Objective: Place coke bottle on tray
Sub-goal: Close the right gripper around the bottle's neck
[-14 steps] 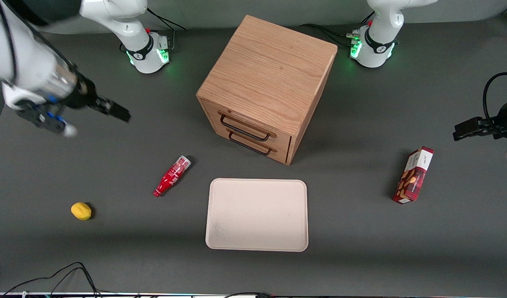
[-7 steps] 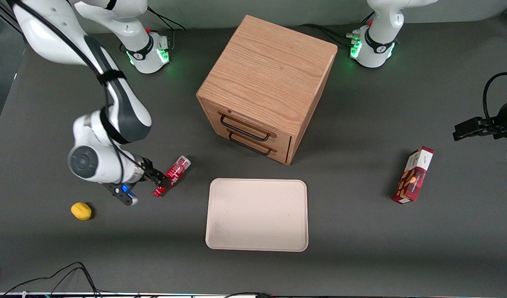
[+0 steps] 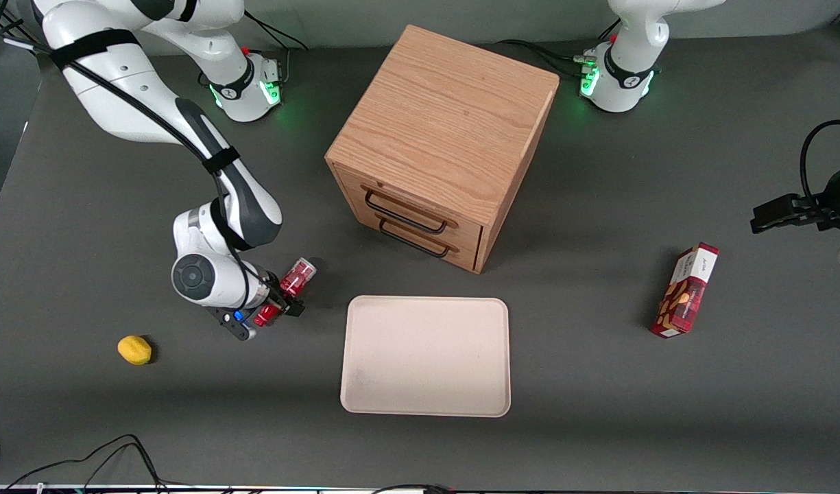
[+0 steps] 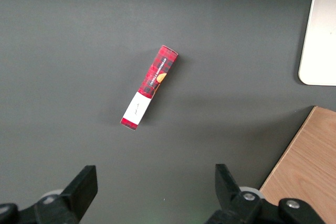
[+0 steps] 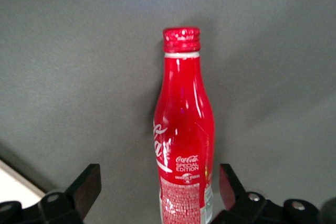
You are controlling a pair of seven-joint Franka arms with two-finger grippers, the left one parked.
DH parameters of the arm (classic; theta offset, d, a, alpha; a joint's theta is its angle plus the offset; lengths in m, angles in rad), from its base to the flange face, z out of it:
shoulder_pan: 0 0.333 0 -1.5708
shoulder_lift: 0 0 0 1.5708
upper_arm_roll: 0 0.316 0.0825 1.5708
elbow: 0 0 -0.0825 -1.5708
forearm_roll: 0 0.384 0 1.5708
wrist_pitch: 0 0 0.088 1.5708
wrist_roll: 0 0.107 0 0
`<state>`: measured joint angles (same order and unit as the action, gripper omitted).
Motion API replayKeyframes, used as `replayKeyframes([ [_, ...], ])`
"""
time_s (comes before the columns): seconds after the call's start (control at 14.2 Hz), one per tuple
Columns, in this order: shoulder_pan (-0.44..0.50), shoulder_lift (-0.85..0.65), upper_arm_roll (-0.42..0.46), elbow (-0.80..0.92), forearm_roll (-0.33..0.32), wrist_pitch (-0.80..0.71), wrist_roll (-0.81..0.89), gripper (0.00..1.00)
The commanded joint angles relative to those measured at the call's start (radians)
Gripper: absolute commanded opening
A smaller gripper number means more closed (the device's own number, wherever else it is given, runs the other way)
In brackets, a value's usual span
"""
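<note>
The coke bottle (image 3: 297,274) lies on its side on the dark table, beside the tray (image 3: 426,357) toward the working arm's end. Its cap points toward the front camera. My right gripper (image 3: 281,300) is low over the bottle's middle, open, with one finger on each side of it. In the right wrist view the bottle (image 5: 184,129) lies between the two dark fingertips (image 5: 88,182), closer to one of them and not squeezed. My gripper (image 5: 158,187) is empty. A pale tray corner (image 5: 13,181) shows at that view's edge. The tray is bare.
A wooden two-drawer cabinet (image 3: 444,144) stands farther from the front camera than the tray. A yellow lemon (image 3: 134,349) lies toward the working arm's end. A red snack box (image 3: 686,289) lies toward the parked arm's end, also in the left wrist view (image 4: 149,86). Cables (image 3: 111,456) run along the front edge.
My right arm has swung down from high at the working arm's end to the bottle. The gripper has moved along the bottle to straddle its middle. The bottle has not moved.
</note>
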<state>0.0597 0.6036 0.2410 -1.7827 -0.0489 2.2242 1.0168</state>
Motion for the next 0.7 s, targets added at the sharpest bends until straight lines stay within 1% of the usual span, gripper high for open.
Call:
replayKeyframes([
  [0.0, 0.008, -0.007, 0.000, -0.059, -0.025, 0.084, 0.046, 1.00],
  [0.14, 0.006, 0.008, -0.009, -0.061, -0.029, 0.086, 0.046, 1.00],
  [0.21, 0.005, 0.011, -0.011, -0.066, -0.046, 0.094, 0.046, 1.00],
  [0.35, 0.002, 0.018, -0.014, -0.087, -0.055, 0.130, 0.046, 1.00],
  [0.42, 0.002, 0.025, -0.015, -0.087, -0.057, 0.135, 0.046, 0.85],
  [0.49, 0.002, 0.028, -0.015, -0.086, -0.057, 0.144, 0.045, 0.19],
  [0.56, 0.003, 0.033, -0.015, -0.086, -0.057, 0.146, 0.046, 0.00],
  [0.63, 0.002, 0.033, -0.014, -0.084, -0.057, 0.144, 0.045, 0.00],
])
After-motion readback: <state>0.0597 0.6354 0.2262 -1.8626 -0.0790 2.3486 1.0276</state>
